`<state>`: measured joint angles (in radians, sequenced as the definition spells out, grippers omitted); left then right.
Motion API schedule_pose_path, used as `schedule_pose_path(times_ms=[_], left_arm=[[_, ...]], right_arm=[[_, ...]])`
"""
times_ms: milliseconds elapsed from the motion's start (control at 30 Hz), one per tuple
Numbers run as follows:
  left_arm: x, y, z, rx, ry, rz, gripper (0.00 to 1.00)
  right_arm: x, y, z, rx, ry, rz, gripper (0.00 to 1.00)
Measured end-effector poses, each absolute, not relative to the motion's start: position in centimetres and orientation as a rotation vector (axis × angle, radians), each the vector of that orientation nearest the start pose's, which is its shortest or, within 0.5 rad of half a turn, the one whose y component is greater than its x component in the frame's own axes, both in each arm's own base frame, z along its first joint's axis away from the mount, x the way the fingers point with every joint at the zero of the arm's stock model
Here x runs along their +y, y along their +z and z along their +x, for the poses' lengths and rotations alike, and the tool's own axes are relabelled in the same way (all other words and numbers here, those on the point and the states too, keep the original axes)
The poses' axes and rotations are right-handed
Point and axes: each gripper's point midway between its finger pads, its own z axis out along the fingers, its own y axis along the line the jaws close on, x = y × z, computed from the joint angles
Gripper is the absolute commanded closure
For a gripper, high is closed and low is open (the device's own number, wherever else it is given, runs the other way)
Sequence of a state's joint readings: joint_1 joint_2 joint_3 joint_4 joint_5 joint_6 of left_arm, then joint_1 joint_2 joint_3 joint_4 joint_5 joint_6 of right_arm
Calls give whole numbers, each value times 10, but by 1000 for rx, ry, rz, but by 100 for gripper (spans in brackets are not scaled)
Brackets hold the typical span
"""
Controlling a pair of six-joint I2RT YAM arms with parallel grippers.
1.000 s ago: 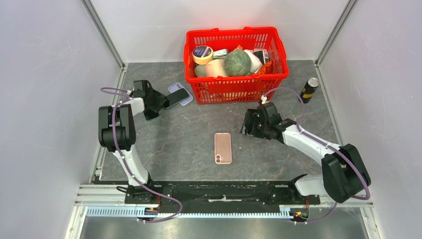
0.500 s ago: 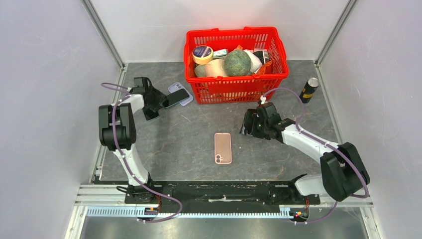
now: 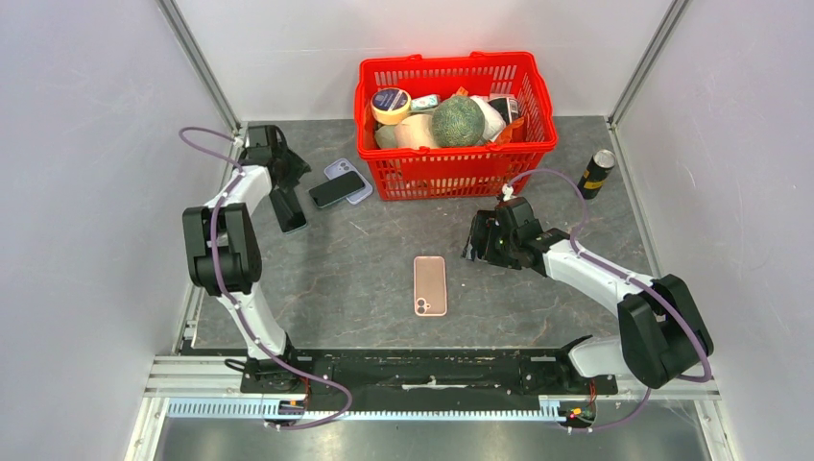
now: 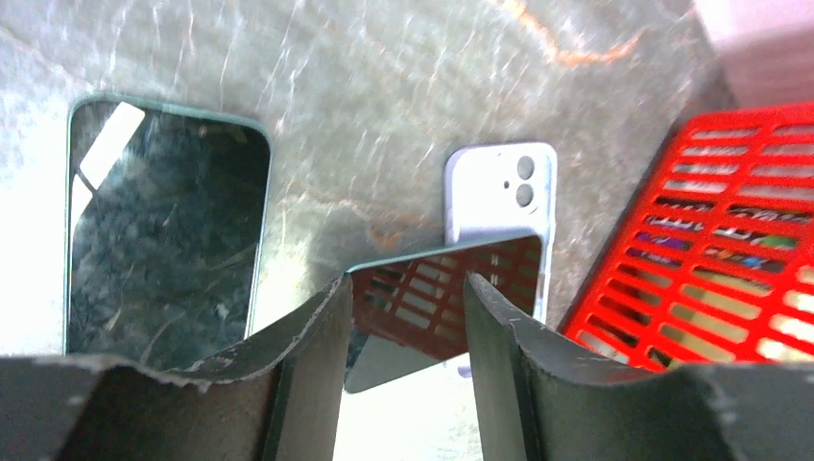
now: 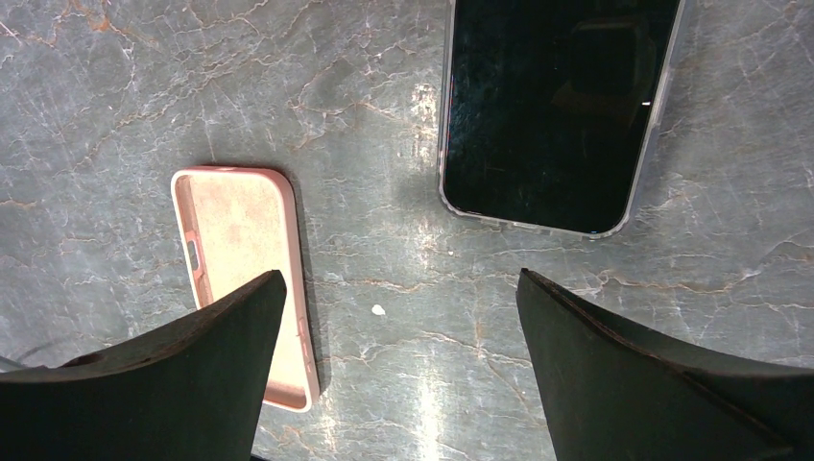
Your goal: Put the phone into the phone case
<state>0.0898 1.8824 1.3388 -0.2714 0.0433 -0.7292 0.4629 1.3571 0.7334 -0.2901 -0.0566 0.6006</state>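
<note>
phone [image 4: 437, 298] lay just ahead of the left hand [image 4: 408, 288], slanted across the lilac case [image 4: 499, 187]; the hand was half open, holding nothing.

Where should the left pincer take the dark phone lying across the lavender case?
Take the dark phone across its long edges, from above, at the end sticking out past the lavender case toward the left pincer. It lies screen up, so only the thin edges offer a hold; its width probably fits the open jaws.

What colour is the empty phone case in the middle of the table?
Pale pink; the phone case shows best in the right wrist view.
</note>
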Motion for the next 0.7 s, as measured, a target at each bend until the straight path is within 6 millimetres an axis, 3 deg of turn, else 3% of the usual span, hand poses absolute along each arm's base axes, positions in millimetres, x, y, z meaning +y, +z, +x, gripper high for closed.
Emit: schedule_pose_path(times_ms=[200, 400, 567, 700], left_arm=[[8, 107, 522, 2185, -336, -894, 61], [-7, 78, 535, 2255, -288, -883, 68], [-18, 52, 527, 2338, -232, -890, 72], [-25, 47, 519, 2378, -186, -884, 74]], right_arm=[[174, 61, 274, 2547, 508, 151, 3], [175, 59, 275, 2549, 506, 151, 3], [175, 60, 276, 2546, 508, 151, 3], [175, 60, 276, 2545, 509, 151, 3]])
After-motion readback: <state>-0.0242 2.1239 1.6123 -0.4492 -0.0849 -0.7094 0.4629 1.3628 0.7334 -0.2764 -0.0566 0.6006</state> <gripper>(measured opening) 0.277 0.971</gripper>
